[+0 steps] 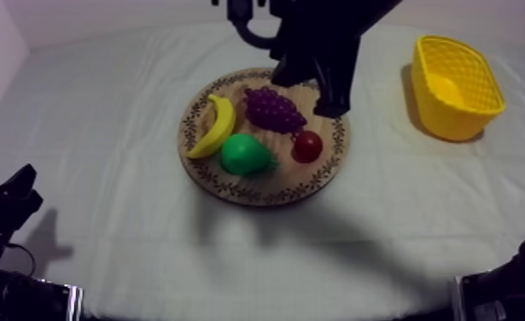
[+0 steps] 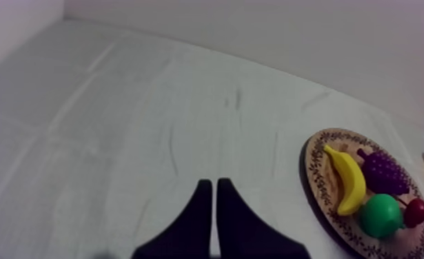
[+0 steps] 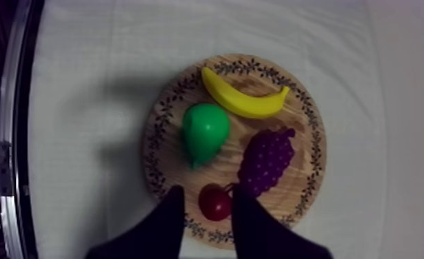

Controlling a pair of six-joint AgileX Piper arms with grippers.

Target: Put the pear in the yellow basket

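Over the far right of the wooden board point(image 1: 257, 195), your right gripper point(image 3: 207, 193) hovered, fingers apart and empty, probably lining up a grasp. The pear point(image 1: 247, 154) lay on the board's near side, between banana point(image 1: 214, 126) and small red fruit point(image 1: 307, 146). The yellow basket point(image 1: 456, 85) stood far right. Your left gripper point(image 2: 213, 182) sat parked near left, fingers together.

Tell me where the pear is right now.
In the top view the pear lies on the wooden board, on its near side, between the banana at left and the small red fruit at right, with the grapes behind.
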